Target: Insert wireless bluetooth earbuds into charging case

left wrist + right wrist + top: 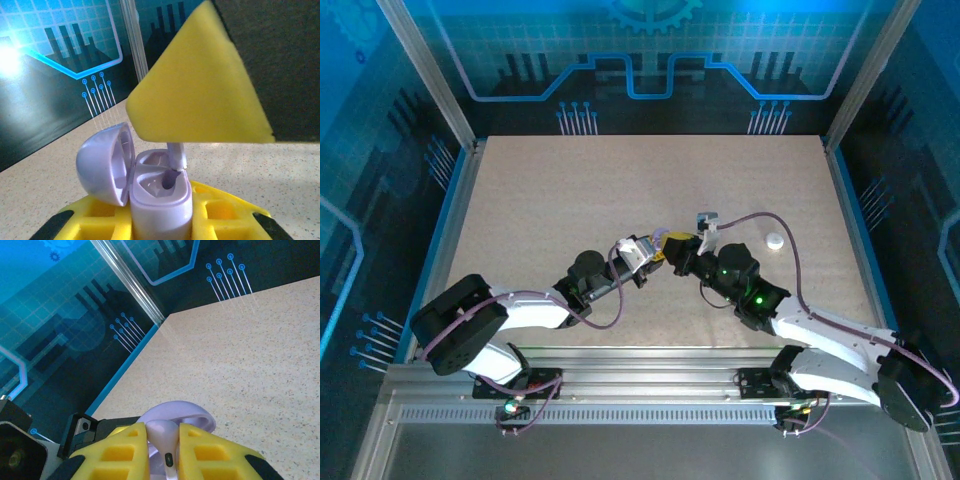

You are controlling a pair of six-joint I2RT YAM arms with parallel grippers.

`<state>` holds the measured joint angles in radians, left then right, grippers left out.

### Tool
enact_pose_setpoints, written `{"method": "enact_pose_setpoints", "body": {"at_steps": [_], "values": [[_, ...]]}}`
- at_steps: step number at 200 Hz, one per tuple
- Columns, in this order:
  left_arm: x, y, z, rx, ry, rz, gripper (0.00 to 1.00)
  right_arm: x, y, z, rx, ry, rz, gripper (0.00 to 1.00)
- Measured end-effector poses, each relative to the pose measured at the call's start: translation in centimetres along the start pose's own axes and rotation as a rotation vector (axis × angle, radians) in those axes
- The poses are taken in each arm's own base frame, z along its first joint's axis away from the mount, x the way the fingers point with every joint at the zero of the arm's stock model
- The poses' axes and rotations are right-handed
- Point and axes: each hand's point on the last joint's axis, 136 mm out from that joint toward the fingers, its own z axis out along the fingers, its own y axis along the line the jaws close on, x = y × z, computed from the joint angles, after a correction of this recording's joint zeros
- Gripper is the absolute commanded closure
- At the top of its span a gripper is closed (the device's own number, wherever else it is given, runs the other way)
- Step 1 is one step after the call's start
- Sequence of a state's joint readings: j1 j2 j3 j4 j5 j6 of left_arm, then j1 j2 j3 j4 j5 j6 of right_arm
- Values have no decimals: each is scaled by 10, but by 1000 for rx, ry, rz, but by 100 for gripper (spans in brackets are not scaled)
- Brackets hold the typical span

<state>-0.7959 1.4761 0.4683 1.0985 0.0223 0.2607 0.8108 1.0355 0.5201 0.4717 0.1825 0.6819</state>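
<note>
The pale-lavender charging case [160, 200] stands upright between the yellow fingers of my left gripper [161, 222], which is shut on it. Its lid [102, 162] hangs open to the left. My right gripper [163, 452] is shut on one of the earbuds [162, 435], gripping its bulb. The earbud's stem [176, 156] points down, and its tip is at the mouth of the case's near socket. The far socket looks empty. In the top view the left gripper [648, 252] and the right gripper [678, 250] meet tip to tip at mid-table.
A small white round piece [775, 240] lies on the table to the right of the grippers; I cannot tell what it is. The speckled beige table [570, 190] is bounded by metal rails and blue-printed walls.
</note>
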Motion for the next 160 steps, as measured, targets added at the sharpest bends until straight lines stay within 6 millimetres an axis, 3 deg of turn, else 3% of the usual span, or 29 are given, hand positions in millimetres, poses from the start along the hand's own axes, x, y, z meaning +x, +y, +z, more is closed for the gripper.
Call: {"method": "enact_pose_setpoints", "body": {"at_steps": [160], "values": [[0, 0, 0, 1, 1, 0, 84, 5, -4, 6, 10, 7, 9, 83]]}}
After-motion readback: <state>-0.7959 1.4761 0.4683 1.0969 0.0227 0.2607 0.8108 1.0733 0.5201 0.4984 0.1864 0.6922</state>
